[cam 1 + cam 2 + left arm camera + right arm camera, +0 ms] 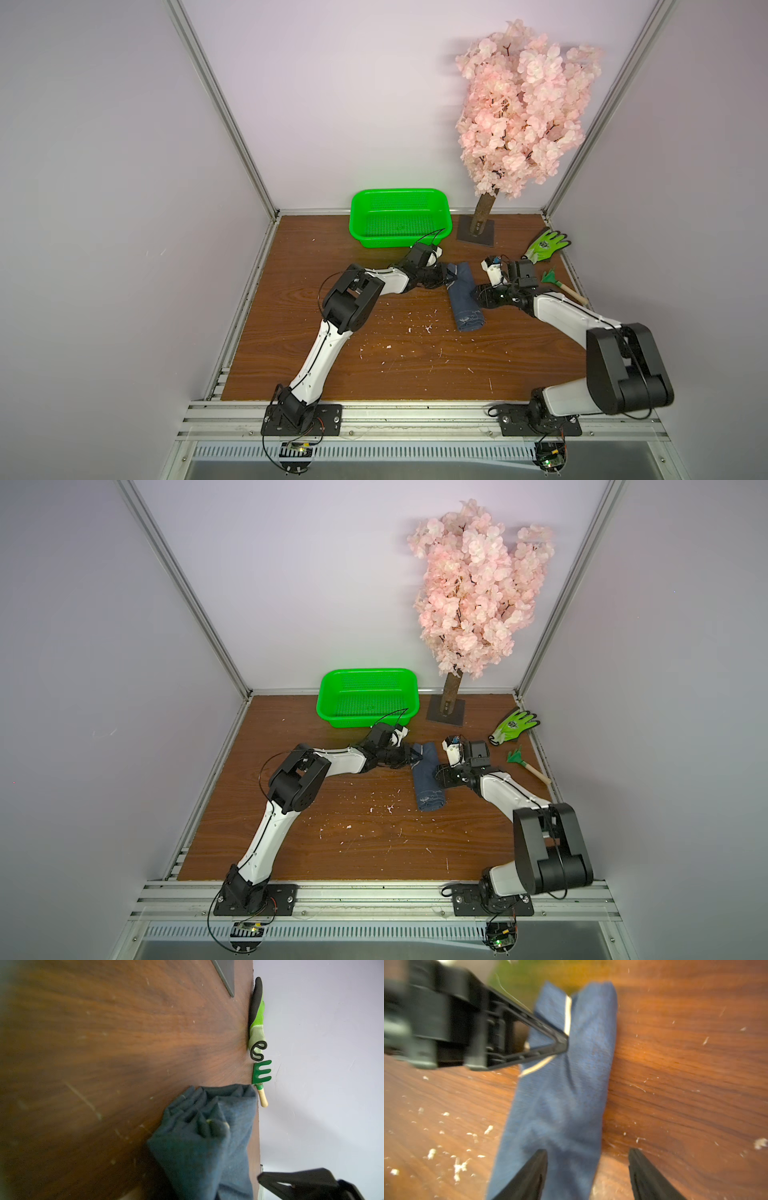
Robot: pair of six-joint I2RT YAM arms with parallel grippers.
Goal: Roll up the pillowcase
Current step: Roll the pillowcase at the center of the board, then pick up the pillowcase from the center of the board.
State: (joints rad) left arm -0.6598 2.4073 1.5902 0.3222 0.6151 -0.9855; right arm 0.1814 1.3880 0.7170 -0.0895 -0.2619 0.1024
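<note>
The rolled dark navy-blue denim-like pillowcase lies as a long bundle on the brown wood-grain table. It sits on the robot's side of the bright green perforated plastic basket, offset toward the right arm. Its print is mostly rolled out of sight; only a small white drawing shows at the end farthest from the basket.

The left gripper meets the bundle's end nearest the basket. In both top views its jaws are lost against the dark cloth. The blurred right wrist view shows the left gripper with its jaws drawn together to a point on a fold beside a white seam, pinching the cloth. In the left wrist view, bunched cloth covers the fingers.

The right gripper has its jaws well apart and grips nothing. One finger is over the cloth and the other over bare wood, both cut off by the frame edge. In the top views its tips are hard to make out.
</note>
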